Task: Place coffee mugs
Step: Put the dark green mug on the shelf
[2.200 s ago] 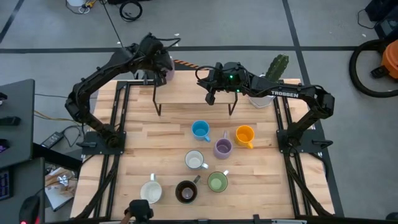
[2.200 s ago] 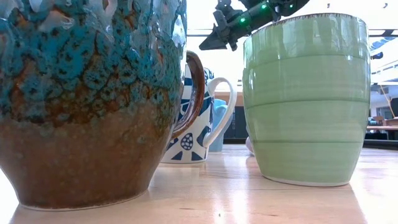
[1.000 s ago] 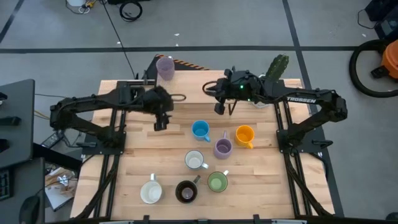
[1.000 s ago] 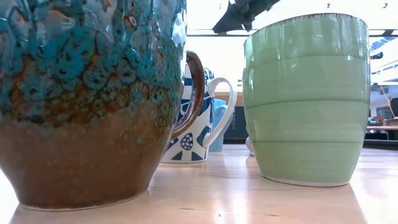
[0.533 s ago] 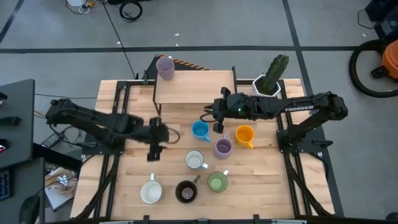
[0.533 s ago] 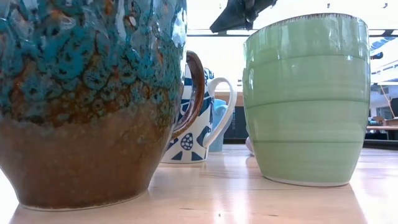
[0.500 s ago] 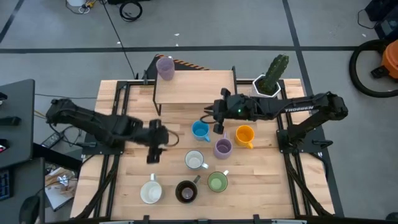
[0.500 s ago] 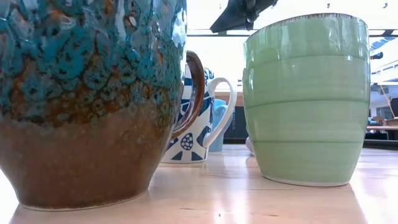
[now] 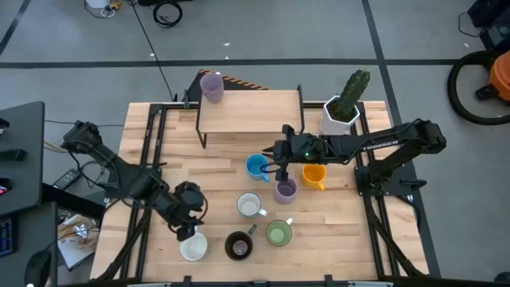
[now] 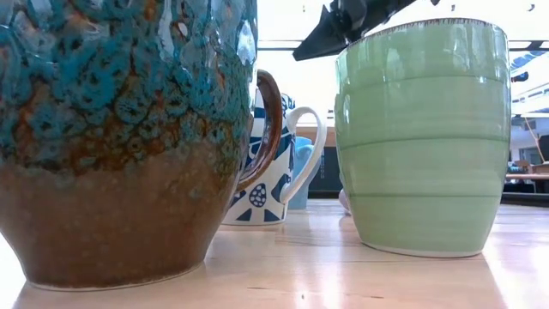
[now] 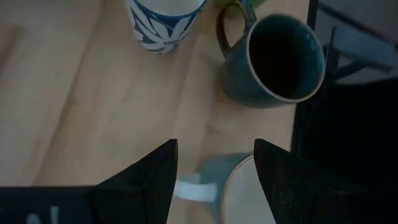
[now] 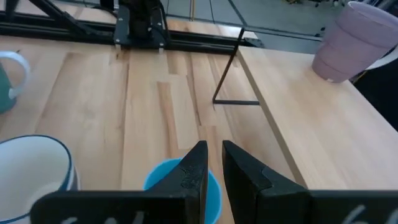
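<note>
The left gripper (image 9: 190,229) hung over the table's (image 9: 223,171) near-left part, just above the plain white mug (image 9: 192,247), its fingers (image 11: 146,180) half open with the mug's handle and rim between them but touching nothing. That mug stood upright, mouth up; seen from above, its handle pointed to about 12 o'clock.

The right gripper (image 9: 278,166) hovered between the blue mug (image 9: 256,166) and a lilac mug (image 9: 285,190), fingers (image 12: 193,168) close together with only a thin gap, gripping nothing, well above the blue mug's rim.

All mugs stood upright, long axes vertical. From the blue mug, the orange mug (image 9: 313,173) sat at 3 o'clock, the lilac one at 4 o'clock, and the patterned white mug (image 9: 249,205) at 6 o'clock. The dark brown mug (image 9: 238,245) and green mug (image 9: 278,233) stood near the front edge, their handles toward 1 o'clock. The second lilac mug (image 9: 211,86) stood on the far-left corner of the raised shelf (image 9: 247,119). A cactus pot (image 9: 341,110) stood at 3 o'clock from the shelf.
</note>
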